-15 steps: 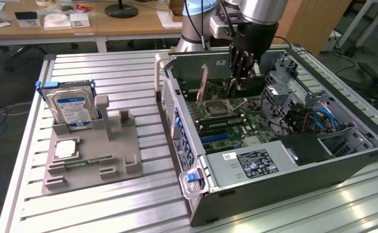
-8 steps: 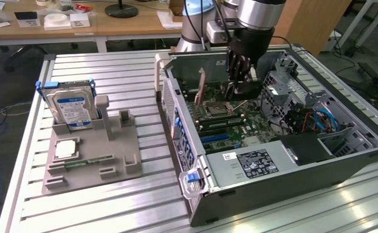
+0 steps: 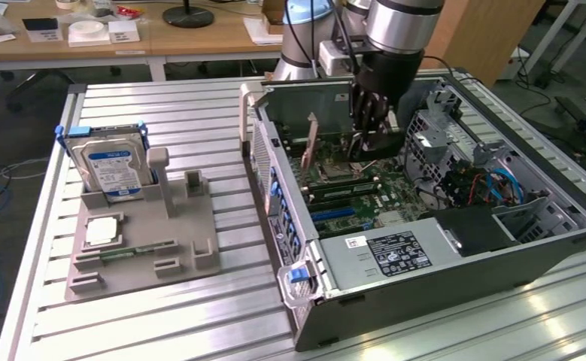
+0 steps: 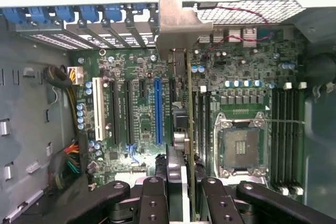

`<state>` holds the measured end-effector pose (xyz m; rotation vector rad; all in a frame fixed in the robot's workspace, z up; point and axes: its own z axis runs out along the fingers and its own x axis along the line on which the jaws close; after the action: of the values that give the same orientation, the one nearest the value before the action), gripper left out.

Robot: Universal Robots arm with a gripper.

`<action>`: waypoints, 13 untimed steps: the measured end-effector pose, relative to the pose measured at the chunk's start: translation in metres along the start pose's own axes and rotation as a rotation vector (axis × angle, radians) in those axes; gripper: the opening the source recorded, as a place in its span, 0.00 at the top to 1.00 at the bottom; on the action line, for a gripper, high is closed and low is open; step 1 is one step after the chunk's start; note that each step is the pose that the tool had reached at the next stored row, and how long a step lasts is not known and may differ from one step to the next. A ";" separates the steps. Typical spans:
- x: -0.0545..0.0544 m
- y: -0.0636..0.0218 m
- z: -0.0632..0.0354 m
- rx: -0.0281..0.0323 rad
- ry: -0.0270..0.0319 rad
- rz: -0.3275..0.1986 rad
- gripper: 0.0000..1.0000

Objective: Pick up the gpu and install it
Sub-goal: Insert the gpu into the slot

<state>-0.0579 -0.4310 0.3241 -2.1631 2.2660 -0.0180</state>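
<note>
The gpu (image 4: 188, 129) shows edge-on in the wrist view as a thin green board with a dark cooler, and its silver bracket (image 4: 176, 22) points at the case's rear slots. My gripper (image 4: 185, 203) is shut on it, one black finger on each face. The card hangs upright over the motherboard (image 4: 136, 103), between the blue slot (image 4: 157, 111) and the CPU socket (image 4: 241, 145). Whether it touches a slot I cannot tell. In the exterior view my gripper (image 3: 373, 143) is down inside the open computer case (image 3: 533, 256), with the gpu (image 3: 313, 143) upright between its fingers.
A hard drive (image 3: 112, 165) stands in a grey fixture (image 3: 142, 241) at the exterior view's left, on the slatted table (image 3: 172, 331). Inside the case are memory slots (image 4: 286, 135), bundled cables (image 4: 68, 156), blue slot latches (image 4: 68, 14) and the power supply (image 3: 393, 252).
</note>
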 end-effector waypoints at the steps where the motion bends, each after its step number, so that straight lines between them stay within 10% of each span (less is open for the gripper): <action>1: 0.001 0.0007 0.0020 0.0001 -0.0001 0.000 0.71; 13: 0.010 0.0052 0.0165 0.0040 -0.0001 -0.008 0.71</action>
<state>-0.0633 -0.4410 0.3076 -2.1697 2.2557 -0.0224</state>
